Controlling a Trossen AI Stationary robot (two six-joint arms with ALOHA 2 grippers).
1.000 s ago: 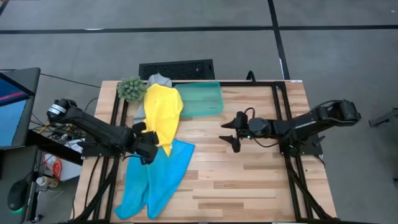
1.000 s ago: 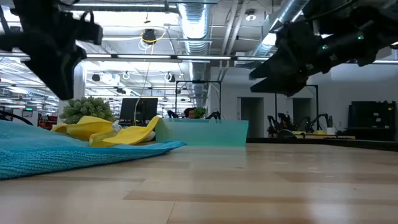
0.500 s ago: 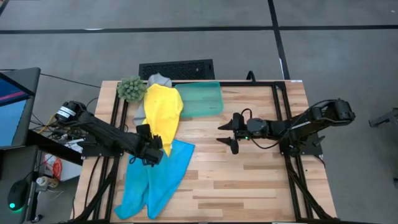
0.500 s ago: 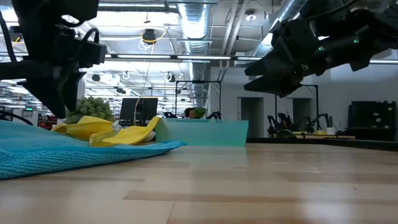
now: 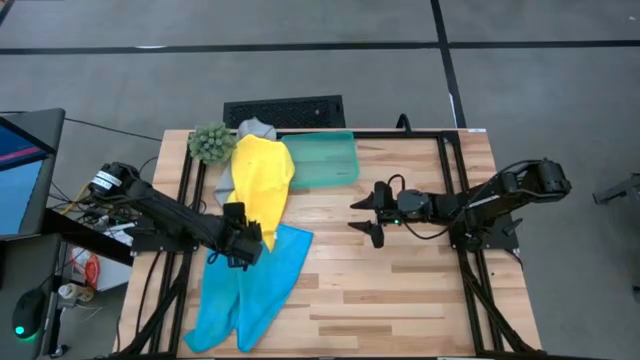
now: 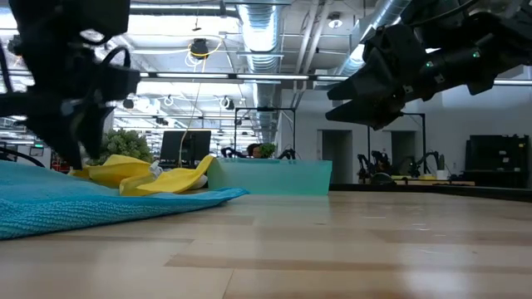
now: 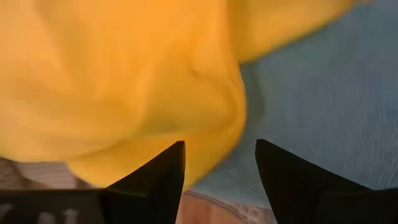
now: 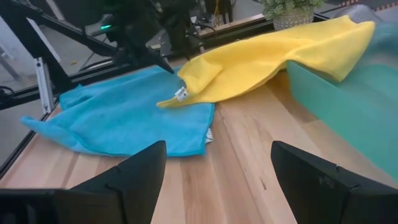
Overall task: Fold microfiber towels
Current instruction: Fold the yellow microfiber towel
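Observation:
A yellow towel point(image 5: 262, 178) lies crumpled at the table's left. Its near corner rests on a sky-blue towel point(image 5: 250, 285), and its far end lies over a grey towel point(image 5: 256, 128). My left gripper point(image 5: 240, 248) points down, open, just above that near corner. In the left wrist view my left gripper point(image 7: 221, 165) has the yellow edge point(image 7: 211, 143) and blue cloth point(image 7: 323, 93) between its fingers. Whether they touch the cloth does not show. My right gripper point(image 5: 362, 215) hangs open above the table's middle, nothing between its fingers.
A translucent teal tray point(image 5: 325, 160) stands at the far middle, and the yellow towel's edge lies against it. A fuzzy green plant ball point(image 5: 211, 143) sits at the far left corner. Bare wood stretches over the near right half point(image 5: 400, 290).
My left gripper has sunk toward the yellow towel's near corner and drifted slightly toward the near edge. The towels lie as before.

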